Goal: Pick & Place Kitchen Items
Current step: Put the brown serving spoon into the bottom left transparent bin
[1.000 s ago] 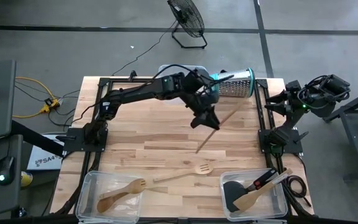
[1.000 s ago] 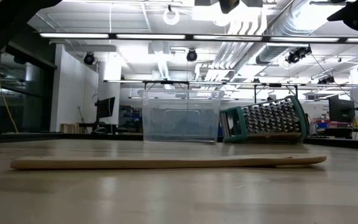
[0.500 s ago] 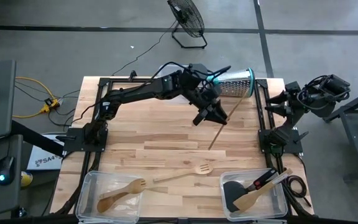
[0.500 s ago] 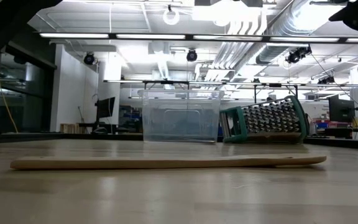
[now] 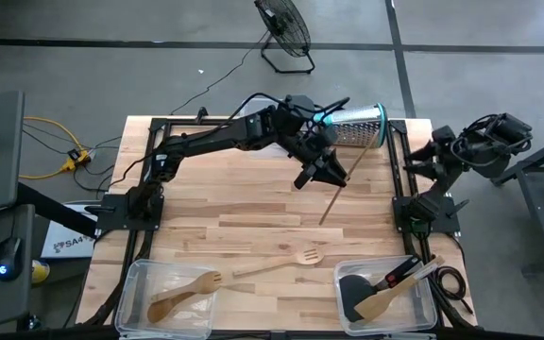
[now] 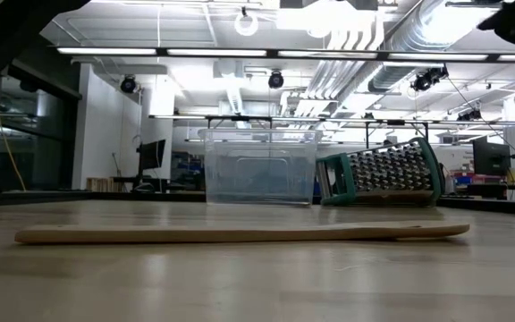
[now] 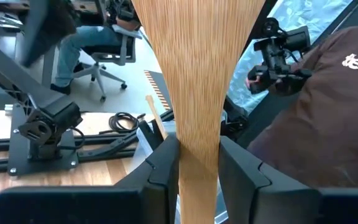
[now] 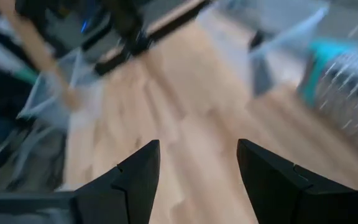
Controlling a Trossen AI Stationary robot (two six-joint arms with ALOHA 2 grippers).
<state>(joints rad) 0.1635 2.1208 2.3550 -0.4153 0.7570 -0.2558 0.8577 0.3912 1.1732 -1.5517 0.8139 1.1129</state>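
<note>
**Left hand carrying wooden utensil over far side of desk**

Left hand (image 5: 321,170): at roughly 1 o'clock from desk centre, clamped on a long pale wooden utensil (image 5: 340,191). Left wrist view confirms both fingers (image 7: 164,163) pressed against the narrow neck of the utensil (image 7: 194,93), wide blade flaring away from the camera. In the high view, handle slanting down toward 7 o'clock, tip apparently clear of the desk (image 5: 225,203); contact cannot be ruled out.

Right hand (image 8: 197,171): moving over the desk edge at 3 o'clock, fingers spread apart, nothing between them.

Other items: slotted wooden fork (image 5: 281,262) lying flat at about 6 o'clock, between the two near bins. Left near bin (image 5: 133,293) holding wooden spoons (image 5: 182,293); right near bin (image 5: 431,304) holding a black spatula (image 5: 354,291) and others. Steel grater (image 5: 357,127) on its side at 1 o'clock, just beside the left hand. Low view shows the fork (image 6: 240,233) flat on the desk, a clear bin (image 6: 259,167) and the grater (image 6: 383,174) beyond.

Handling judgement: utensil likely light, stiff, not fragile; smooth wood may pivot in a two-finger pinch when held away from the balance point. Grip at the neck seems sound. For the fork, mid-handle hold advised, since it lies low against the surface.
</note>
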